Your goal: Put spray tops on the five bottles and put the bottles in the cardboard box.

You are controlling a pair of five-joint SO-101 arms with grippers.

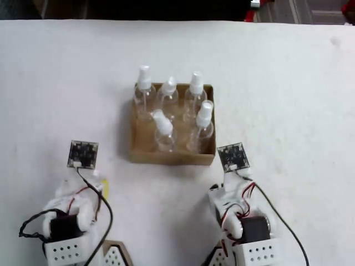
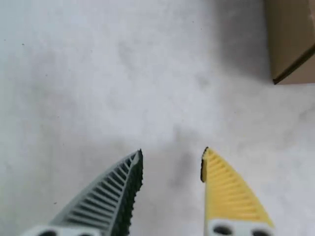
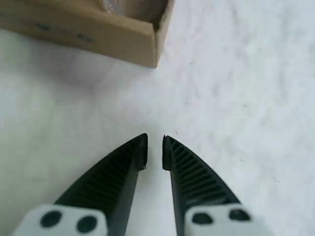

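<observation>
The cardboard box [image 1: 172,157] sits at the table's middle. Inside it stand several clear bottles, each wearing a white spray top: three along the back [image 1: 167,95] and two in front [image 1: 165,133], the front left one leaning. Both arms are folded back at the near edge, well short of the box. My left gripper [image 2: 172,158] is open over bare table, with a box corner [image 2: 290,39] ahead of it. My right gripper [image 3: 153,143] is shut to a thin slit with nothing in it, the box wall [image 3: 88,33] just ahead.
White tabletop [image 1: 288,100] spreads wide on all sides of the box. The left arm's body [image 1: 66,221] and the right arm's body [image 1: 244,221] sit at the near edge with looping cables. A dark floor edge runs along the far side.
</observation>
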